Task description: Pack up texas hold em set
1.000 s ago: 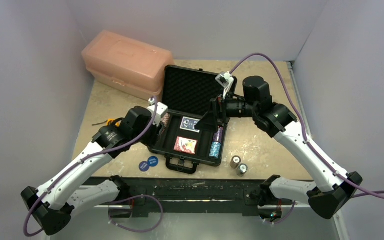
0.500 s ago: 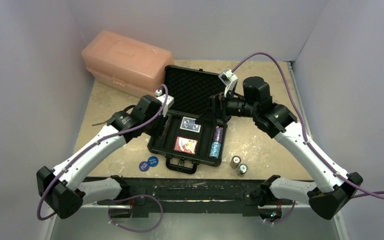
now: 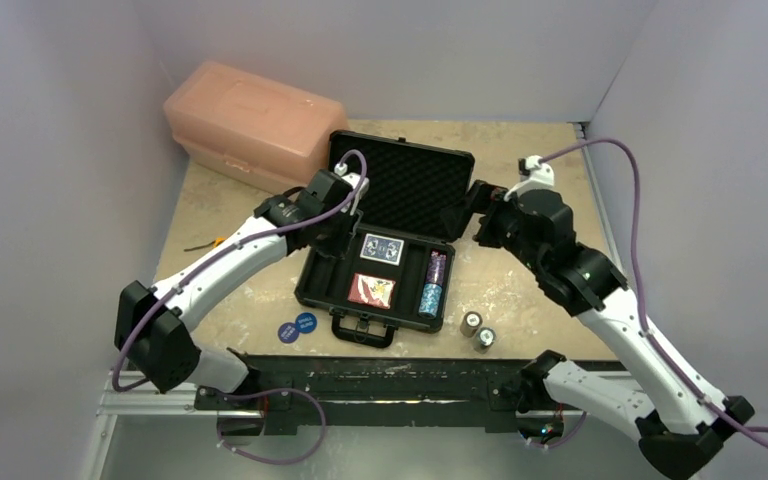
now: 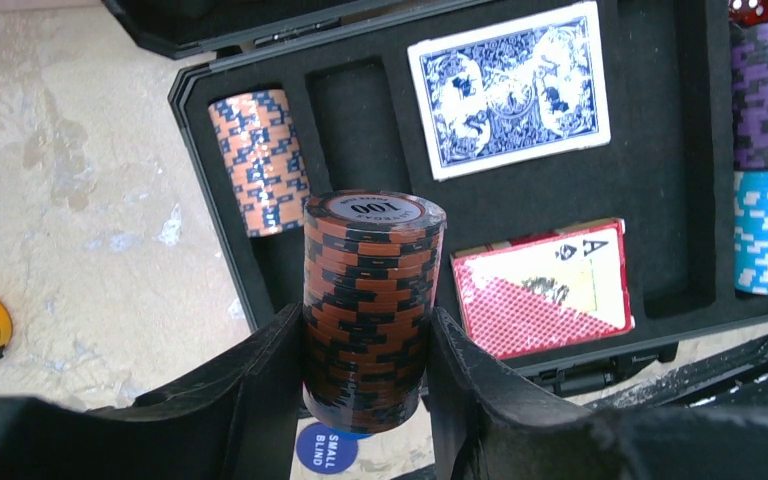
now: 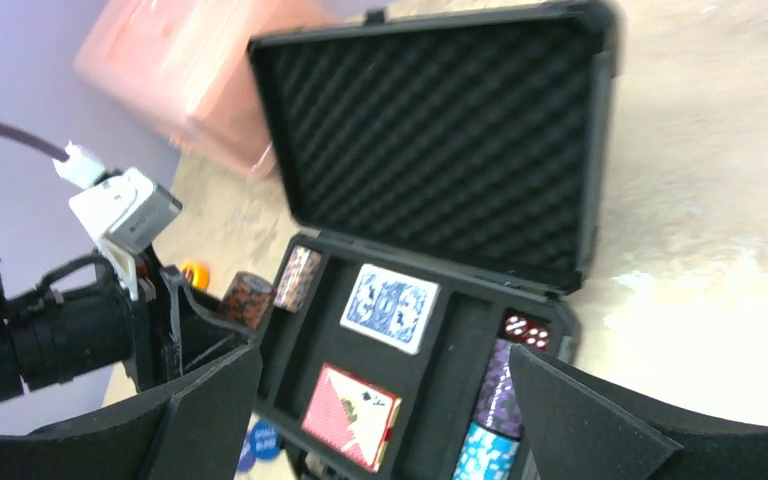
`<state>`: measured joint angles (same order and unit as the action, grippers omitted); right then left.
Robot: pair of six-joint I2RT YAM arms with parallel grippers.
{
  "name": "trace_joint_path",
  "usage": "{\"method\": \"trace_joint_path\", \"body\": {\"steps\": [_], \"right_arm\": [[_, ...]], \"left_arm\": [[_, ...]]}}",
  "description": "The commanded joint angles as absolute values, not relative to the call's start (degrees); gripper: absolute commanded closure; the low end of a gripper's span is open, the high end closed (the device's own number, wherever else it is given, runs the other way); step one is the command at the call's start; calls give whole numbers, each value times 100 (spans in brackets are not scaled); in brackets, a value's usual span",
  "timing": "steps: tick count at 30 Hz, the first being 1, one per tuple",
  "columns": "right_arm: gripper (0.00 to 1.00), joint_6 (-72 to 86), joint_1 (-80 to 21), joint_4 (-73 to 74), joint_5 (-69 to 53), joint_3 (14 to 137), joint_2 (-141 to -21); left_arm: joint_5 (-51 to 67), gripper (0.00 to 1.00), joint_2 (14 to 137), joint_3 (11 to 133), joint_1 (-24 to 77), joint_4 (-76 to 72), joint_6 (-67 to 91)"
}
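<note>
Attention is being given first to the small black hard-shell briefcase (image 3: pixel 400 190), which is lying open just ahead of the left gripper (image 4: pixel 365 350), its egg-crate foam lid being propped upright beyond the tray. A tall stack of brown-and-black poker chips (image 4: pixel 372 290) is being pinched between that gripper's two black fingers. The jaws are partly closed on its sides, and the stack is being carried on its side over the tray's near-left edge. The stack is being judged dense for its size and held together, since clear wrap is joining the chips. A slack squeeze is likely to let the whole stack slide out, so a square hold across the sides is being favoured.

Just past the fingertips, an orange chip stack (image 4: pixel 258 160) is lying on its side in the left channel, with an empty foam slot (image 4: pixel 350 120) beside it. Ahead and to the right, a blue-backed card deck (image 4: pixel 508 90) and, nearer, a red-backed card deck (image 4: pixel 545 290) are being cradled in their recesses.

The right gripper (image 5: pixel 385 355) is being held wide and empty, with the case ahead of and below it. Two short grey-topped chip stacks (image 3: pixel 471 323) are waiting on the beige tabletop (image 3: pixel 540 270), back towards that arm's base. Two blue round discs (image 3: pixel 298 326) are lying beneath the left gripper. These are being judged thin, flat and awkward to pinch except by the rim.
</note>
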<state>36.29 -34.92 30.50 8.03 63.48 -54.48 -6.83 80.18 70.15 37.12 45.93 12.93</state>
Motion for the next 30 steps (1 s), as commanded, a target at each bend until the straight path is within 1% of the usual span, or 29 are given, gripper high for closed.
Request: {"method": "trace_joint_path", "body": {"steps": [1,7,20,30], "right_arm": [[1,4062,-3503,3103,2293,6152,-4884],[1,3965,-3501,3480,2512,6270,-4951],[1,3800,-3499,3428,2496,6231,-5051],[1,3722,-3506,3393,2531,6176,-5114]], "left_arm": [[-806,100,8300,7494,3675,4070,1404],[-914,100,8842,7599,3678,3940,1370],[-1164,100,9698,7976,3598,4159,1418],[-1382,100,10070,8134,3569,4399,1672]]}}
